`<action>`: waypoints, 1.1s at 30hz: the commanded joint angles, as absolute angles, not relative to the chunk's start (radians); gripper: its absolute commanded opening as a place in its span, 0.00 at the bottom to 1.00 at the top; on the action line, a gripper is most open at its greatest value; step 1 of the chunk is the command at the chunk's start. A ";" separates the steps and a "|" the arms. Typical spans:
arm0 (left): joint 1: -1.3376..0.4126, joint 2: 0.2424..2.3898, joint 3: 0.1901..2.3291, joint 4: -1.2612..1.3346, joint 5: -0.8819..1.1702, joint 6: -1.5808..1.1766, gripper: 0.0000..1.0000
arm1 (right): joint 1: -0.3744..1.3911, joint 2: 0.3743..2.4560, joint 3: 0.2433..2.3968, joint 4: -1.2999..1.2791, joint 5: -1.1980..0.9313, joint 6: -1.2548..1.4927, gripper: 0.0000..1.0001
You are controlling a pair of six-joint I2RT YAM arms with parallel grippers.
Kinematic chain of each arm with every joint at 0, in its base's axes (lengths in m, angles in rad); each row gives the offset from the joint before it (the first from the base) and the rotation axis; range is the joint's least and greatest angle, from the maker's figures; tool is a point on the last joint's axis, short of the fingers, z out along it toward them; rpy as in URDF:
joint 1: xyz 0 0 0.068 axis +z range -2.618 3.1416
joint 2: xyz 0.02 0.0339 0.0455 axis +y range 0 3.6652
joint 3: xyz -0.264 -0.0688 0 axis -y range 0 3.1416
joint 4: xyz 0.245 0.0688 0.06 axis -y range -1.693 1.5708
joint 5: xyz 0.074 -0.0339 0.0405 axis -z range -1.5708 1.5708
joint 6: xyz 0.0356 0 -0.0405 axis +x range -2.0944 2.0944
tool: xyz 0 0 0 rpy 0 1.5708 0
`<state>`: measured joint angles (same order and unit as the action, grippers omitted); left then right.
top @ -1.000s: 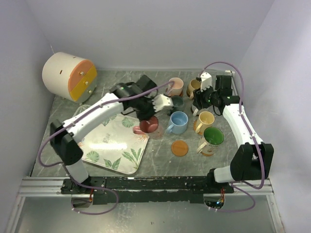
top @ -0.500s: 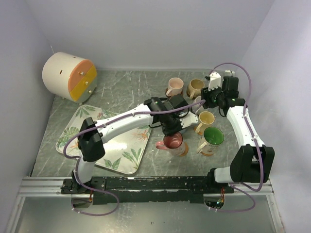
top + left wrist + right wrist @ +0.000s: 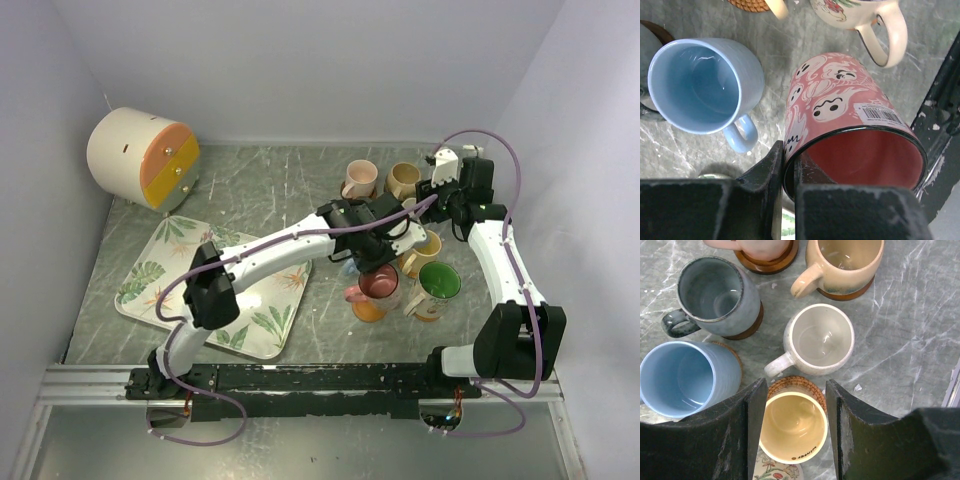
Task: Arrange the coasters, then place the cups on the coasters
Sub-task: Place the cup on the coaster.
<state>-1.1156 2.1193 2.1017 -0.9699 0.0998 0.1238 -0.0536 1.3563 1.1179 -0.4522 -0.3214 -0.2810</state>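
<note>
Left claw (image 3: 790,162) is pinched narrow on the rim of the red mug (image 3: 837,107), one finger inside and one outside. The mug is tilted, ghost print on the wall, pink inside, nothing in it. From above it sits over the orange coaster (image 3: 367,313), just beside the green mug (image 3: 438,281); whether it touches the coaster cannot be told. Right claw (image 3: 795,386) stands wide, fingers either side of the yellow mug (image 3: 793,427) below, a gap on both sides, gripping nothing. Mugs counted: eight, namely pink mug (image 3: 765,246), tan mug (image 3: 845,260), dark grey mug (image 3: 715,295), cream mug (image 3: 822,340), light blue mug (image 3: 682,377), yellow, red, green. Every inside that shows is bare glaze. Coasters (image 3: 771,266) counted: seven seen, under pink, tan, dark grey, light blue, yellow and green, plus the orange one. Under the cream mug I cannot tell. The leaf-print tray (image 3: 150,285) lies left of the group, with the left arm crossing above it.
</note>
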 commanded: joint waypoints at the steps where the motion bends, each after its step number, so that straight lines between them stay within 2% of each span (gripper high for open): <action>1: -1.123 2.151 2.191 -0.970 0.064 0.040 0.07 | -0.060 1.331 1.104 -0.428 -0.318 -0.278 0.50; 33: -1.123 2.158 2.103 -0.987 0.073 0.043 0.07 | -0.060 1.350 1.105 -0.437 -0.328 -0.292 0.50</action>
<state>-1.1175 2.1883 2.0850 -1.0050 0.0593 0.0521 -0.0555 1.3548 1.1179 -0.4522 -0.3248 -0.2863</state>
